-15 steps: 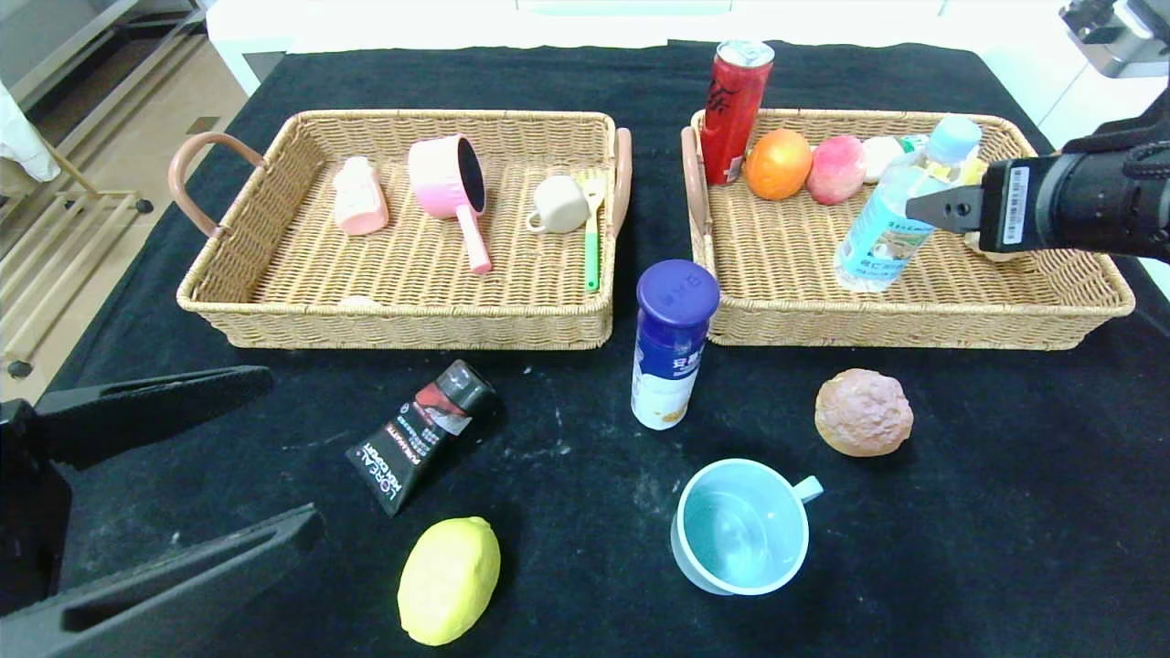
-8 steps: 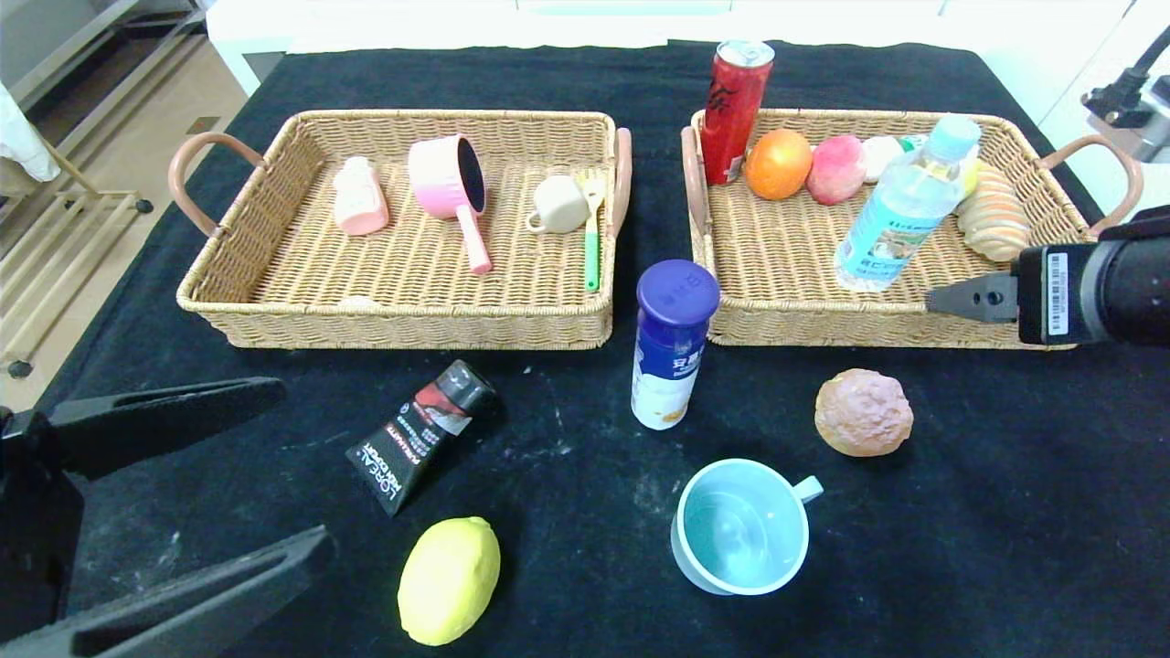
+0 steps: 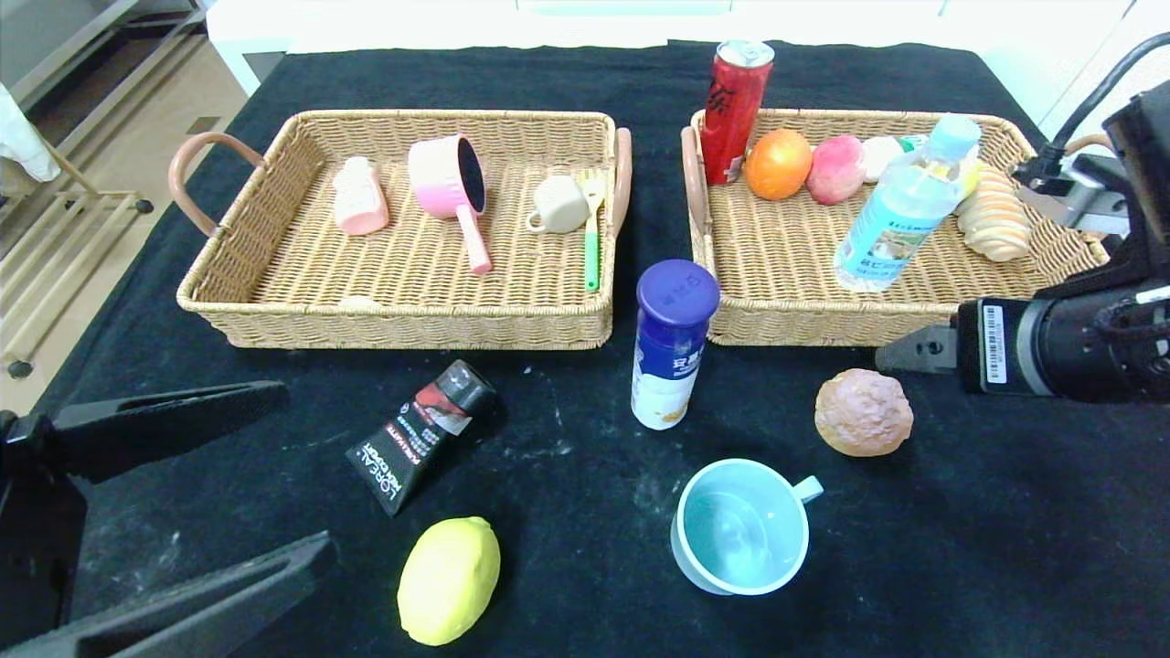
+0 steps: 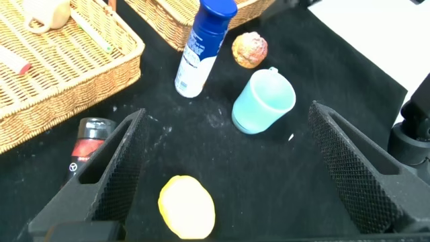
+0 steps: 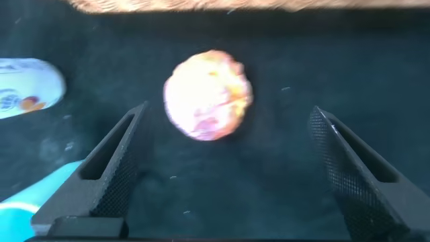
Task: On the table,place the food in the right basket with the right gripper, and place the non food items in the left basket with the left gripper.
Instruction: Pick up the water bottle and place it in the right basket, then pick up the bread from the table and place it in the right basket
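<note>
Right hand (image 5: 225, 168), fingers spread wide and empty, hovers just behind the brown walnut-like ball (image 5: 208, 94); left hand (image 4: 228, 175) open wide, empty.

The head camera looks down over the whole black-clothed table (image 3: 960, 548). Both wrist cameras look down from closer. All three share the rough brown round bun (image 3: 863, 412) (image 4: 250, 50) (image 5: 208, 95).

**Count of things on the black table**

Two wicker baskets: the left basket (image 3: 274, 302) and the right basket (image 3: 1005, 311).

Four things in the left one: a pink bottle (image 3: 358, 196), a pink saucepan (image 3: 448, 183), a cream cup (image 3: 558, 205), a green-handled fork (image 3: 592, 239).

Five loose on the cloth: one black tube (image 3: 419, 434), one lemon (image 3: 449, 579), one blue-capped bottle (image 3: 672, 343), one light-blue mug (image 3: 740, 527), one brown bun (image 3: 863, 412).
</note>
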`<state>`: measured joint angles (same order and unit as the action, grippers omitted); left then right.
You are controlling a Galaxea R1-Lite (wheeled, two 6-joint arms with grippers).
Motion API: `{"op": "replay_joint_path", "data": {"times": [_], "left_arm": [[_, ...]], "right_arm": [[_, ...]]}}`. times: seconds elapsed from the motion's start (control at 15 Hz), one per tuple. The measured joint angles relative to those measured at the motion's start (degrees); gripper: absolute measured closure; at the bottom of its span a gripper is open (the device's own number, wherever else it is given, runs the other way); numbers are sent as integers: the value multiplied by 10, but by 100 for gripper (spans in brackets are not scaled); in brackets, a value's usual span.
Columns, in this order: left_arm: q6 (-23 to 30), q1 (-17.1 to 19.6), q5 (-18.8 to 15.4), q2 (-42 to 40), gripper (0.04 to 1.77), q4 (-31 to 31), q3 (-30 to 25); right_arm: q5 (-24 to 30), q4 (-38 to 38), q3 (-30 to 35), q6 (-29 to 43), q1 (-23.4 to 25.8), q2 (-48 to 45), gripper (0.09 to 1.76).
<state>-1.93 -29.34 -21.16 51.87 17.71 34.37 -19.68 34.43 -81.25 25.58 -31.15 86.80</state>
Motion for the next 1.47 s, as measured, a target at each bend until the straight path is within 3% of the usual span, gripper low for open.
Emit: {"op": "replay_joint_path", "data": {"times": [1.47], "left_arm": [[-5,-1,0,-7,9,1,1]], "right_arm": [[20,-5,-15,19,21,123,14]]}}
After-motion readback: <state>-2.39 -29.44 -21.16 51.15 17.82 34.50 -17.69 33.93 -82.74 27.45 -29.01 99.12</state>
